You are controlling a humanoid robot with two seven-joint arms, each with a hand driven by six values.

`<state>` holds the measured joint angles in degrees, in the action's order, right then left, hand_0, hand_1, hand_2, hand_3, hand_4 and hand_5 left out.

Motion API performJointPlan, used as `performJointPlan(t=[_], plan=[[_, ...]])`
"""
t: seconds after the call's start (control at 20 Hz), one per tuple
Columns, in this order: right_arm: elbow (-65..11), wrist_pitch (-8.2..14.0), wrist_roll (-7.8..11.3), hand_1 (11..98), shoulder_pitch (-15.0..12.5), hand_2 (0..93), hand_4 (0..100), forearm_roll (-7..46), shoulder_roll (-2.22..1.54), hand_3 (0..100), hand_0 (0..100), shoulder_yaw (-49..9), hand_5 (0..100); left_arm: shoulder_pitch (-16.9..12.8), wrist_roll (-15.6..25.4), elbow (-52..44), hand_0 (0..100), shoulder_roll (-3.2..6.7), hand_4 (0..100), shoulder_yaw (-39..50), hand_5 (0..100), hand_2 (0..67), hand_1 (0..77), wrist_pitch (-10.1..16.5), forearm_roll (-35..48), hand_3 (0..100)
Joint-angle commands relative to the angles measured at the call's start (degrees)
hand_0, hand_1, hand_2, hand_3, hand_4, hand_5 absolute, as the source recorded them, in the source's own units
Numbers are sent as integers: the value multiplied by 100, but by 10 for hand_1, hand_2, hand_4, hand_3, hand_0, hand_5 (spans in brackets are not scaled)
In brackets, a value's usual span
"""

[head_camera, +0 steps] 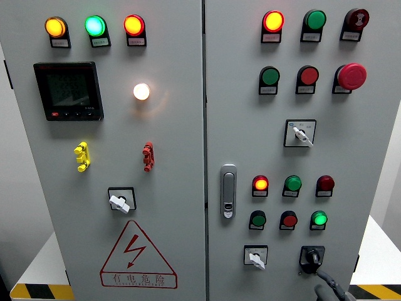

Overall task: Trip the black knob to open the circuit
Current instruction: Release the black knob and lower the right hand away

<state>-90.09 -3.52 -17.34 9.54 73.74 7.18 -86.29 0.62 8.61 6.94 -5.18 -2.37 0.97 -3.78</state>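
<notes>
The black knob (311,256) sits at the lower right of the right cabinet door, its pointer angled up and to the left. My right hand (328,287) comes in at the bottom edge just below and right of it. One grey finger (324,275) stretches up-left, with its tip at the knob's lower right rim. The hand holds nothing and most of it is cut off by the frame. No left arm shows.
A white selector switch (255,256) sits left of the knob, with a row of green and red buttons (289,219) above. The door handle (228,191) is near the seam. Yellow-black floor tape (374,291) marks the bottom right.
</notes>
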Motion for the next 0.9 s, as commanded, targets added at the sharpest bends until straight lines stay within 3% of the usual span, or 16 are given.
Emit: performJointPlan(t=[0.0, 0.1, 0.2, 0.25, 0.3, 0.35, 0.45, 0.65, 0.85], plan=[[-69, 1, 12, 425, -92, 36, 1000, 26, 20, 973, 824, -2, 1000, 0, 0, 0, 0, -1, 67, 0, 15, 129, 30, 0, 0, 214], [-140, 1, 20, 422, -119, 35, 1000, 97, 46, 930, 822, 7, 1000, 0, 0, 0, 0, -1, 67, 0, 15, 129, 31, 0, 0, 214], [-193, 1, 20, 421, -171, 35, 887, 262, 55, 825, 822, 7, 1000, 0, 0, 0, 0, -1, 67, 0, 15, 129, 31, 0, 0, 213], [-219, -8, 20, 422, -215, 35, 781, 360, 73, 751, 821, 7, 1000, 0, 0, 0, 0, -1, 67, 0, 15, 129, 31, 0, 0, 213], [-271, -8, 20, 422, -285, 38, 662, 404, 82, 675, 820, 16, 937, 0, 0, 0, 0, -1, 67, 0, 15, 129, 31, 0, 0, 213], [-324, -17, 20, 422, -355, 40, 623, 413, 82, 651, 819, 25, 888, 0, 0, 0, 0, -1, 67, 0, 15, 129, 31, 0, 0, 214], [-368, -17, 20, 425, -417, 47, 443, 422, 82, 516, 818, 25, 714, 0, 0, 0, 0, 8, 67, 0, 15, 129, 30, 0, 0, 214], [-509, -17, 20, 433, -532, 63, 286, 431, 82, 351, 815, 7, 537, 0, 0, 0, 0, -1, 66, 0, 15, 129, 31, 0, 0, 213], [-544, -17, 29, 441, -637, 74, 231, 642, 82, 277, 811, -10, 447, 0, 0, 0, 0, -1, 66, 0, 15, 129, 31, 0, 0, 213]])
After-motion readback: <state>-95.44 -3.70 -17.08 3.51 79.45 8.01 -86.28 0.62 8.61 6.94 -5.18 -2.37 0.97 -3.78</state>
